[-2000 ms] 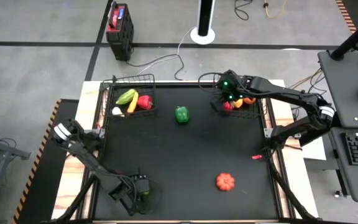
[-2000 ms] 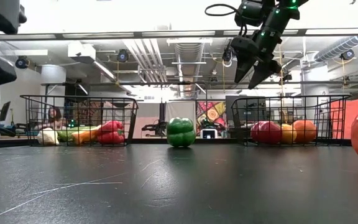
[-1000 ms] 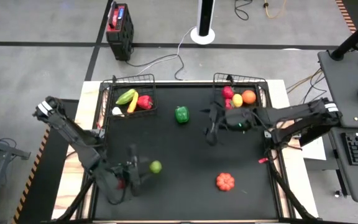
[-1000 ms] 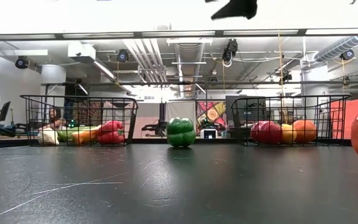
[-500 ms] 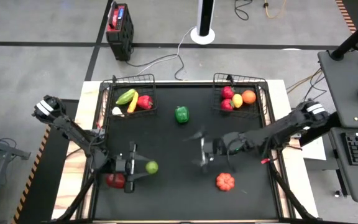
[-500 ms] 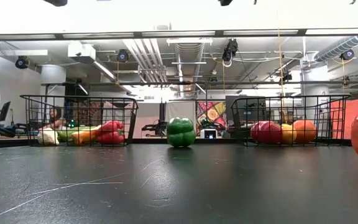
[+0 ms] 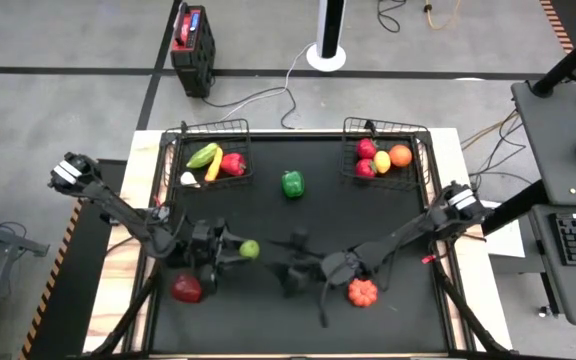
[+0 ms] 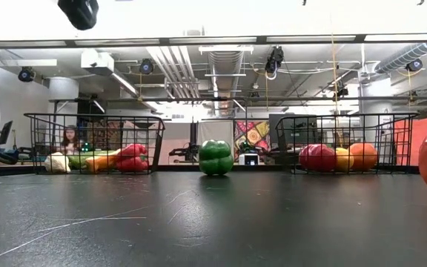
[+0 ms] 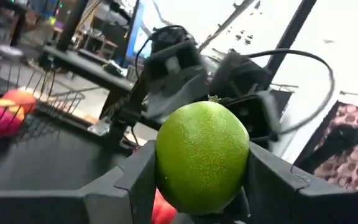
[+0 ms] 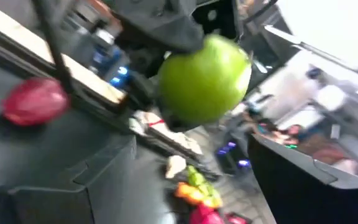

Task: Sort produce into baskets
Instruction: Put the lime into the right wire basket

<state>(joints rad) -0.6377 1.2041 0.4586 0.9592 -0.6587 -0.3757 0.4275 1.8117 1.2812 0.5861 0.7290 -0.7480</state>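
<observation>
1. The left tool (image 7: 230,250) is closed on a green round fruit (image 7: 250,248) and holds it in the air above the near-left part of the bench (image 7: 388,230). In the left wrist view the fruit (image 9: 202,157) sits between the two dark fingers (image 9: 138,180), touched on both sides.
2. The right tool (image 7: 295,272) faces this fruit from the other side, near it but not touching. Its own camera shows the fruit (image 10: 205,78) ahead of its fingers (image 10: 294,177), which stand apart with nothing between them, so I judge this tool as open.
3. The step in hand seems to be a hand-over of the fruit, or its carry to a basket; I cannot tell which.
4. If it is a hand-over, the right tool should bring the fruit fully between its fingers and close on the free sides. The left tool should let go only after this grip is firm, because a round smooth fruit slips easily.
5. The right basket (image 7: 423,165) at the far side holds red, yellow and orange pieces; the left basket (image 7: 243,130) holds green, yellow, red and white ones.
6. A green pepper (image 7: 292,184) stands between the baskets, an orange pumpkin (image 7: 362,292) lies just beside the right arm, and a red piece (image 7: 186,289) lies near the left tool. These are not yet sorted.
</observation>
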